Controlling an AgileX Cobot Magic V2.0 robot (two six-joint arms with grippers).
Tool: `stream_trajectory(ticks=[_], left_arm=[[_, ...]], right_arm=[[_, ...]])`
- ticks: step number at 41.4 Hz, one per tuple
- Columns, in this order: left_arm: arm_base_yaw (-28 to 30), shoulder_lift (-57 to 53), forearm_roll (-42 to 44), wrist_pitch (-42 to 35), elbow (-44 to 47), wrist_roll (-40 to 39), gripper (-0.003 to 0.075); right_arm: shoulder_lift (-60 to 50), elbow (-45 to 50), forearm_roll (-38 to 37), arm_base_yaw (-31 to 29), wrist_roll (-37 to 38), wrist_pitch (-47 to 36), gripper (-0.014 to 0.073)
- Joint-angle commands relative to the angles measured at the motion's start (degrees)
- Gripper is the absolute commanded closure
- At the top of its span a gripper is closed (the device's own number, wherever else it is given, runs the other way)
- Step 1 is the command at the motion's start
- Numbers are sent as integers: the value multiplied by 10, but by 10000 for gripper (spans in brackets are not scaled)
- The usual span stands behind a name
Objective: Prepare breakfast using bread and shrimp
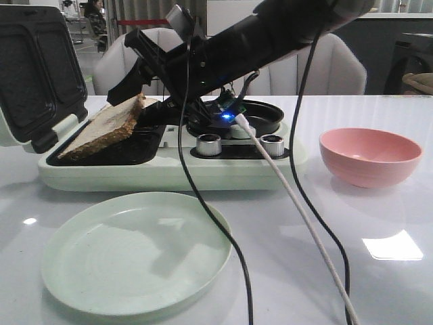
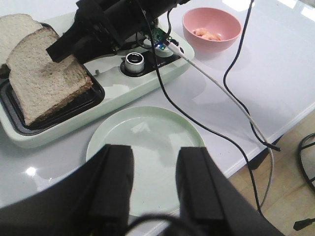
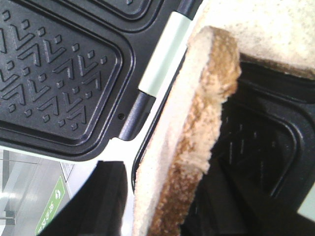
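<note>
One bread slice stands tilted in the sandwich maker's black tray, its raised edge between the jaws of my right gripper. In the right wrist view that bread slice runs between the fingers of the right gripper, with a narrow strip of light between it and one finger, so the jaws are open round it. A second bread slice lies behind the first. Shrimp lie in the pink bowl. My left gripper hangs open and empty above the pale green plate.
The sandwich maker has its lid standing open at the left, two metal knobs and a small black pan. The plate lies in front of it, the pink bowl to the right. Cables trail over the table.
</note>
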Motion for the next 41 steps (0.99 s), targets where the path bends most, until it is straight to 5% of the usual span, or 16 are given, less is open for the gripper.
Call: stream_trajectory(ticks=[1, 11, 25, 41], left_arm=[[0, -2, -12, -41, -16, 1, 419], [0, -2, -12, -37, -16, 1, 419], [0, -2, -12, -37, -16, 1, 419], [0, -2, 19, -37, -16, 1, 419]], right_arm=[[-45, -21, 22, 0, -4, 13, 150], [-76, -21, -51, 0, 26, 5, 153], [-162, -21, -292, 0, 130, -21, 153], [-311, 11, -594, 0, 279, 62, 153]])
